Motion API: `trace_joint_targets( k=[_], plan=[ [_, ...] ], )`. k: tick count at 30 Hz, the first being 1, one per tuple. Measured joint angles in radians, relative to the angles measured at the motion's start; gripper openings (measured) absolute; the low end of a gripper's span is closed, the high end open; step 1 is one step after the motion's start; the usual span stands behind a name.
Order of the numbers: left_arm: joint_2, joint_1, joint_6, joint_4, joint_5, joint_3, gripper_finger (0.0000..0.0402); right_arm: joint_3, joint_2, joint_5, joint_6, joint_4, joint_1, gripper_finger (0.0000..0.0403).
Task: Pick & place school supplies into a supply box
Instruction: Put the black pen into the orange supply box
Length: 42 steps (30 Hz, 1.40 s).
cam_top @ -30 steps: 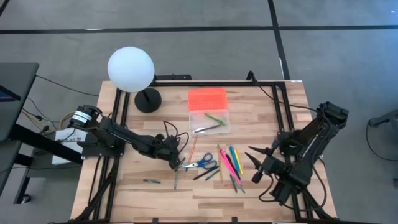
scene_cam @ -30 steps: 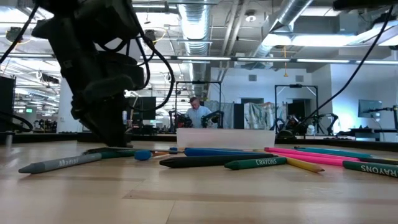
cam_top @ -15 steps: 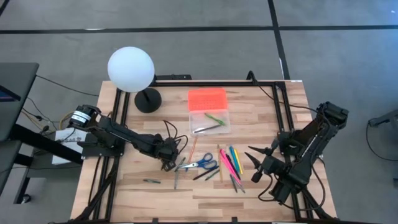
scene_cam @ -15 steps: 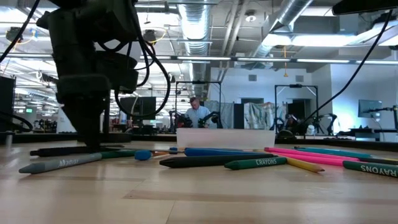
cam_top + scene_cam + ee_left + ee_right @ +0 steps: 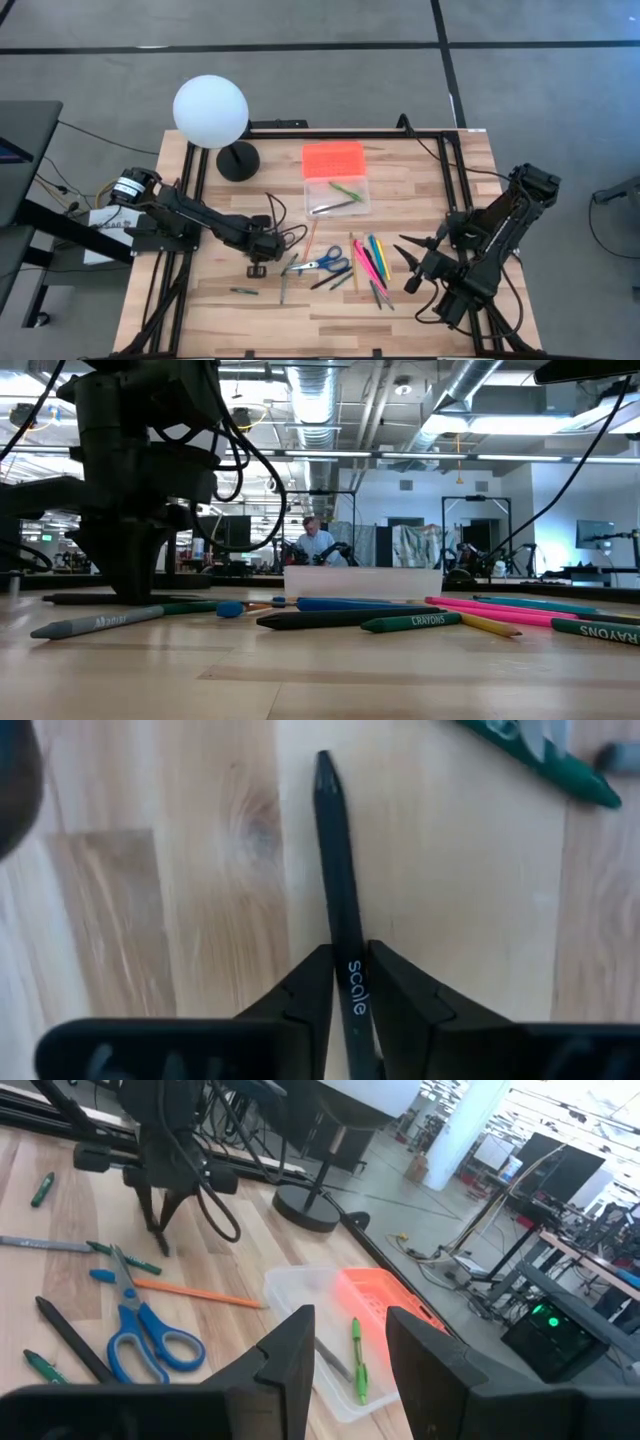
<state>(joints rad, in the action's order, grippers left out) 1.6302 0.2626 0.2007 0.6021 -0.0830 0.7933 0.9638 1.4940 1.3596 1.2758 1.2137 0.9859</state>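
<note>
1. The left gripper point(image 5: 349, 982) is standing low over the left half of the table point(image 5: 420, 310), left of the scissors point(image 5: 325, 266), with its fingers point(image 5: 305, 995) drawn in narrow on either side of a black pencil point(image 5: 338, 870) lying flat on the wood.
2. In the left wrist view the black pencil is running straight out between the jaws, its pointed end aiming away from the wrist and its printed end lying in the gap, so its long axis is lying square across the closing direction; from these views I cannot tell whether it is pointing left-right or near-far on the table.
3. Whether the pads are already pressing on the shaft is hard to judge; the gap looks nearly taken up, and the pencil is not yet lifted off the table.
4. The supply box point(image 5: 336, 180) is sitting toward the far middle of the table, its orange lid point(image 5: 333, 158) folded back on the far side and a green pen point(image 5: 348, 190) already lying in the clear base.
5. From the left gripper the box is lying to the right and farther away, well apart, so the carry will probably have to go that way once the pencil is up.
6. The right gripper point(image 5: 347, 1342) is waiting at the near right with its fingers standing apart and nothing between them, beside the pink, green and yellow pens point(image 5: 370, 262); the left arm is the one on the black pencil.
</note>
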Motion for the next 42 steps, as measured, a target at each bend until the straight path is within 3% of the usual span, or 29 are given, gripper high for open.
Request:
trace_joint_targets(
  k=[10, 18, 24, 32, 36, 42],
  plan=[
    [0.001, -0.013, -0.072, -0.002, -0.007, -0.001, 0.0052, 0.000, 0.000, -0.007, -0.003, 0.000, 0.000, 0.0119],
    [-0.001, -0.014, 0.076, 0.011, 0.000, -0.001, 0.0053, 0.000, 0.000, -0.007, -0.003, 0.000, 0.000, 0.0119],
    [-0.002, -0.017, 0.152, 0.032, 0.017, -0.001, 0.0078, 0.000, 0.000, -0.007, -0.003, 0.000, 0.000, 0.0119],
    [-0.002, -0.019, 0.163, 0.040, 0.060, -0.001, 0.0095, 0.000, 0.000, -0.007, -0.003, 0.001, 0.000, 0.0119],
    [-0.002, -0.018, 0.142, 0.038, 0.054, -0.001, 0.0080, 0.000, 0.000, -0.007, -0.003, 0.001, 0.000, 0.0119],
    [-0.002, -0.016, 0.107, 0.029, 0.035, -0.001, 0.0024, 0.000, 0.000, -0.007, -0.003, 0.001, 0.000, 0.0119]
  ],
)
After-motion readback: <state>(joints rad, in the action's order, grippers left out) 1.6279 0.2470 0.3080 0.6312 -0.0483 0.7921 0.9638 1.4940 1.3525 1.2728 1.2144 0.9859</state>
